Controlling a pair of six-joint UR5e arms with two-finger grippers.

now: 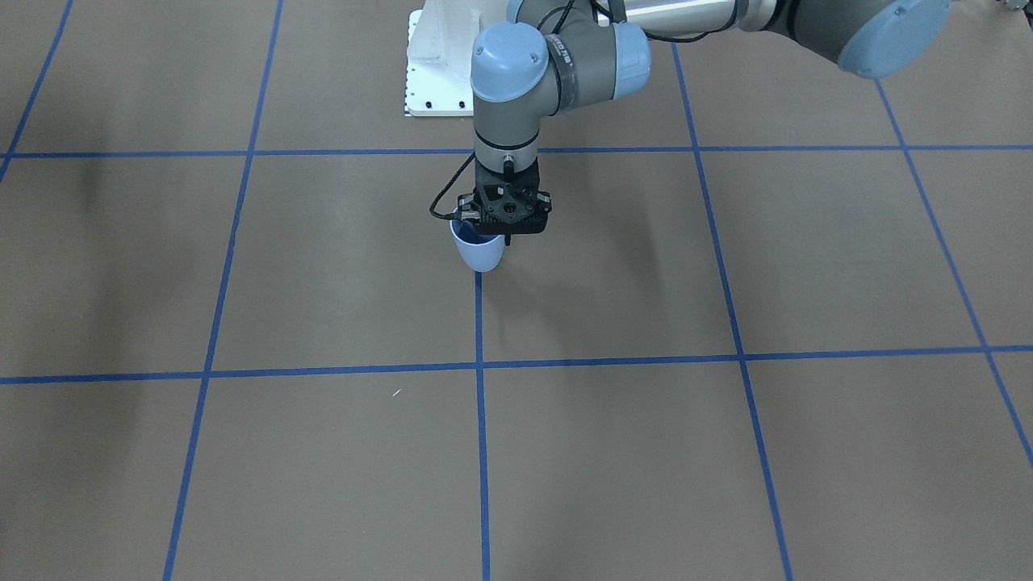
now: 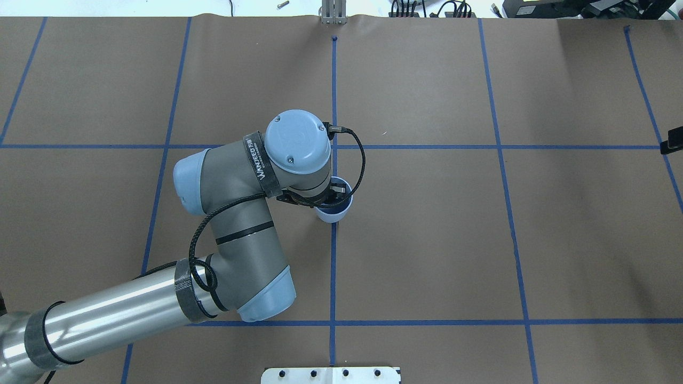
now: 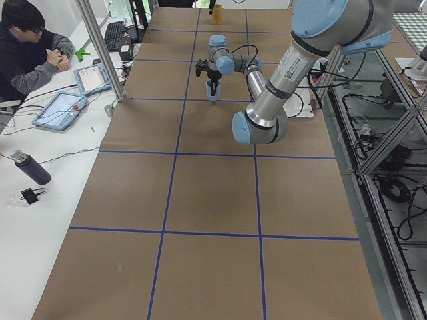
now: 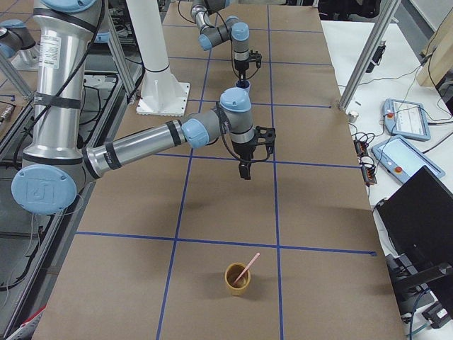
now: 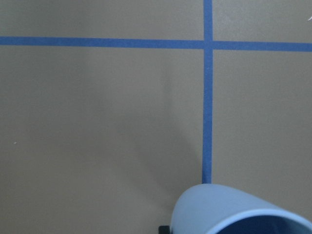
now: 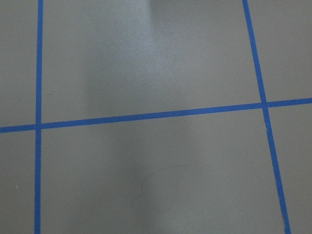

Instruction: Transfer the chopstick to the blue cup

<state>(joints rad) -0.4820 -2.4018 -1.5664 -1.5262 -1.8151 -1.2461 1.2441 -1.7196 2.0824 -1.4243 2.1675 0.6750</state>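
The blue cup (image 1: 482, 254) stands near the table's middle on a blue tape line; it also shows in the overhead view (image 2: 335, 214) and the left wrist view (image 5: 229, 209). My left gripper (image 1: 507, 239) is at its rim, one finger outside the wall, and looks shut on the rim. A pale pink chopstick (image 4: 248, 265) leans in a brown cup (image 4: 238, 282) at the table's right end. My right gripper (image 4: 245, 171) hangs above bare table between the two cups, holding nothing that I can see. I cannot tell if it is open or shut.
The white robot base plate (image 1: 436, 64) lies at the table's robot side. Aluminium posts (image 4: 361, 64) stand along the far edge. An operator (image 3: 27, 47) sits at a side table with tablets (image 3: 63, 107) and a bottle (image 3: 30, 167).
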